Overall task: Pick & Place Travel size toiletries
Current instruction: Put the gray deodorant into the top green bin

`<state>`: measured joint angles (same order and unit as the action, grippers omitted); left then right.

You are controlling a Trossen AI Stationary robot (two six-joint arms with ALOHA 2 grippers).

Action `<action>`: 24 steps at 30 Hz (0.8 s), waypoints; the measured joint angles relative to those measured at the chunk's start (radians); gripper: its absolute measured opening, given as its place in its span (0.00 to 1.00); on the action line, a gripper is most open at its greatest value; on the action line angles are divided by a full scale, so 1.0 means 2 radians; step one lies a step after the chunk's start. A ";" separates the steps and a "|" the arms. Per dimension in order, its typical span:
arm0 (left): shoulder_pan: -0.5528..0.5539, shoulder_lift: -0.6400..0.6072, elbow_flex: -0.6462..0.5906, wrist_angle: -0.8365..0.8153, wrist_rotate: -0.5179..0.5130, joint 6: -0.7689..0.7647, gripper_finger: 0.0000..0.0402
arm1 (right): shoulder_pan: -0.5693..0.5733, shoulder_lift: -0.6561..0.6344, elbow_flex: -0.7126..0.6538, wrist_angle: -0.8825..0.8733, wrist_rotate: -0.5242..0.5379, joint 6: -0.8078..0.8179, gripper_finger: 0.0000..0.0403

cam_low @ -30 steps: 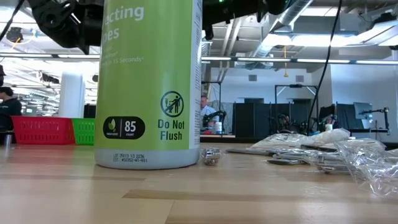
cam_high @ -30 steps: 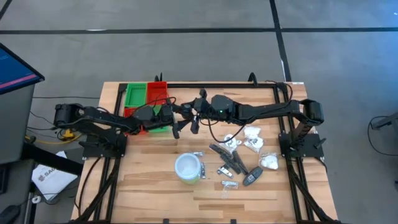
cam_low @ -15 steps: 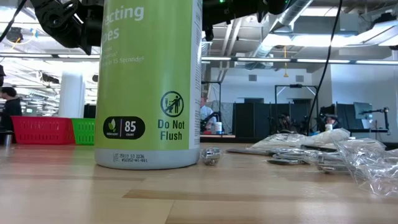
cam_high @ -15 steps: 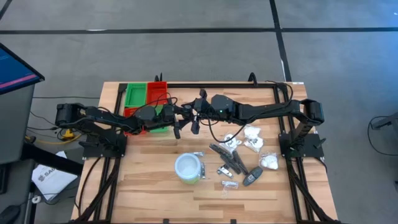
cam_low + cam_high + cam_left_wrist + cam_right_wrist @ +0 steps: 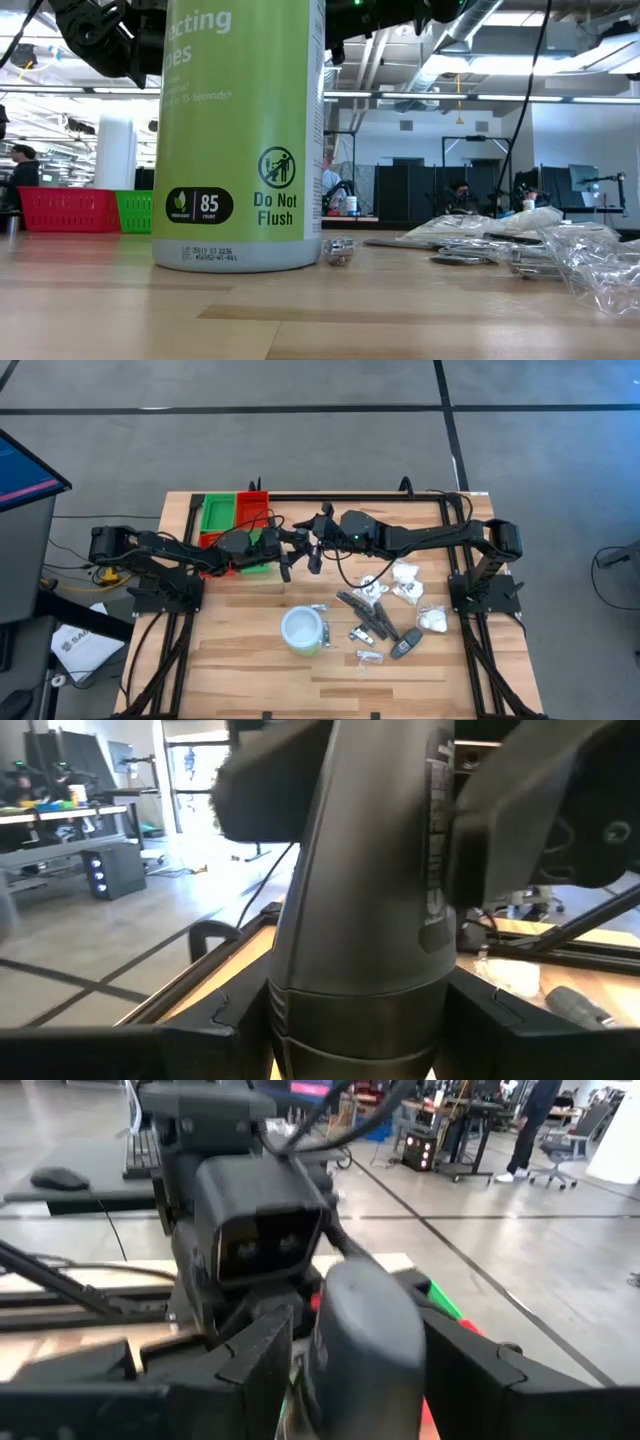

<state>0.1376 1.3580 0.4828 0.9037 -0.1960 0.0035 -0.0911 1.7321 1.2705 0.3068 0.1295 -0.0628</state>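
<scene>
The wrist views show one slim dark grey oval stick pinched by both jaws, beside the red-and-green tray; the wooden counter lies bare in front.

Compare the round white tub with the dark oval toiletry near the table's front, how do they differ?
The white tub is round, pale with a green side, and stands upright; the dark oval toiletry is black, elongated and lies flat. The tub is much the larger of the two. The tub stands apart on bare wood, while the oval lies at the edge of the scattered toiletries. Both rest on the wooden table, and no gripper touches either.
</scene>
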 joint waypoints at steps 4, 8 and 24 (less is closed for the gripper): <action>0.005 -0.028 -0.025 -0.002 -0.020 0.000 0.46 | -0.007 0.000 0.000 -0.009 0.000 0.000 0.46; 0.008 -0.079 -0.060 -0.008 -0.053 0.000 0.46 | -0.012 0.000 0.000 -0.013 0.001 0.000 0.44; 0.008 -0.237 -0.131 -0.162 -0.310 0.007 0.46 | -0.014 0.000 0.000 -0.015 0.001 0.000 0.40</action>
<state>0.1532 0.8837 0.2203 0.5792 -0.8156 0.0183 -0.1192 1.7325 1.2705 0.2768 0.1310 -0.0620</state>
